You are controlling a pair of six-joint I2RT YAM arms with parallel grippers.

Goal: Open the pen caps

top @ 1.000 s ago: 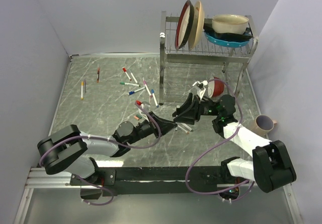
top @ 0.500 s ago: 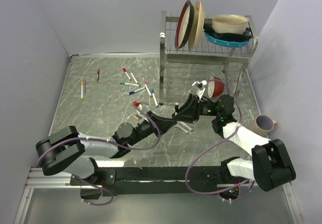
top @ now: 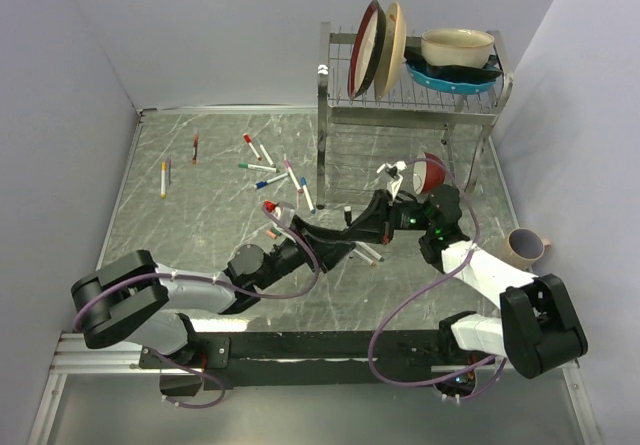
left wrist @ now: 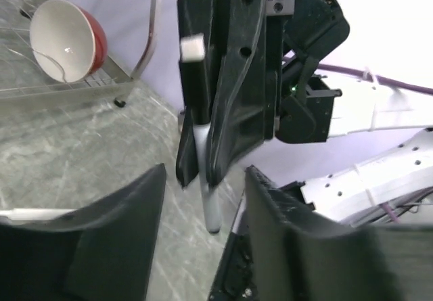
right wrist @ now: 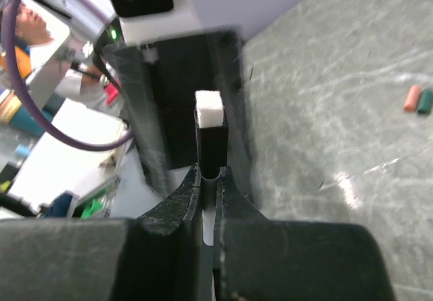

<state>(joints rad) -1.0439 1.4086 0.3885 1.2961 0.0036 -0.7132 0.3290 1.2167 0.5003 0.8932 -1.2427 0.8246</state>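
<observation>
cap: dark pen cap (right wrist: 210,135) with a white end, probably; colour is hard to tell. It is held off the table (top: 200,215) between the arms.
pen: pale barrel (left wrist: 208,199) hangs below the grip.
right end effector (right wrist: 210,174): clenched on the pen near the cap.
left end effector (left wrist: 204,172): released, fingers either side of the barrel.
step: lining up for the pull.
next: left closes on the barrel, then a straight pull along the pen.
loose caps (right wrist: 416,99): already off, lying on the table.
other pens (top: 268,168): waiting on the far side of the table.
writing: none readable.

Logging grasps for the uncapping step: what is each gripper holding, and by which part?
The right gripper pinches a pen by its barrel, just below the black cap. The left gripper is open, holding nothing.
</observation>
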